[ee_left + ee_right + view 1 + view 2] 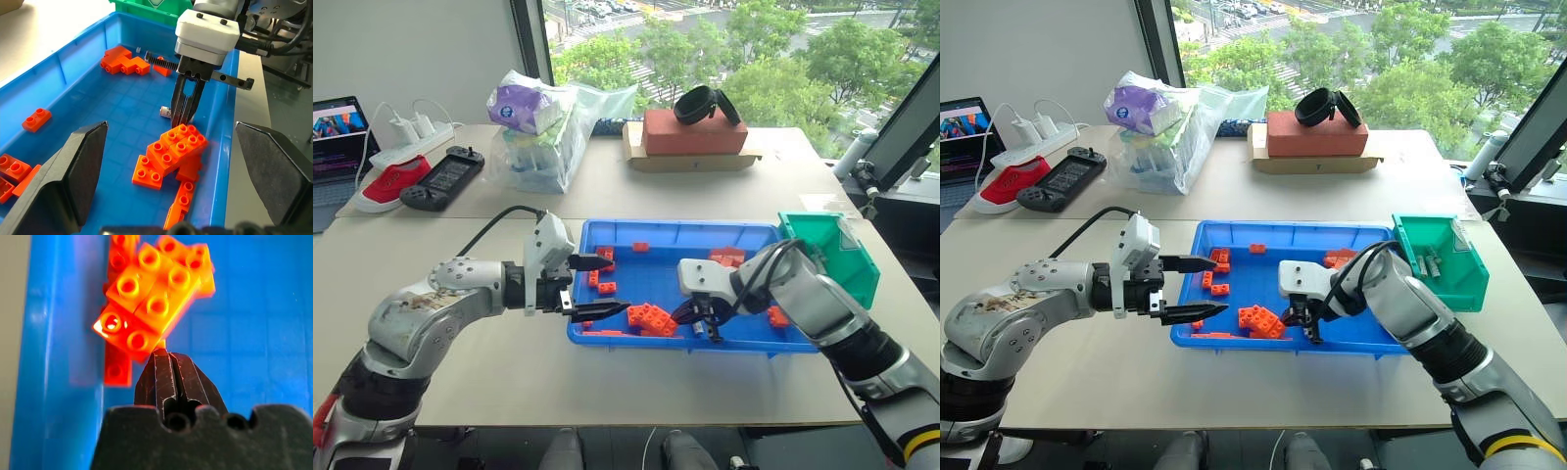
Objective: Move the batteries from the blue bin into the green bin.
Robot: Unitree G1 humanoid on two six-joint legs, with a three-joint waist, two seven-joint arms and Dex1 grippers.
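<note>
Fig.: My right gripper (183, 115), jaws pressed together, dips into the blue bin (656, 233) beside a clump of orange bricks (171, 152), tips at its edge, a small silvery battery (166, 111) lying behind them on the bin floor. My left gripper (599, 288), jaws spread, waits over the bin's opposite end. Green bin (842, 257), deep teal plastic w/ sloped front, touches the blue bin's far corner, ready to receive.
</note>
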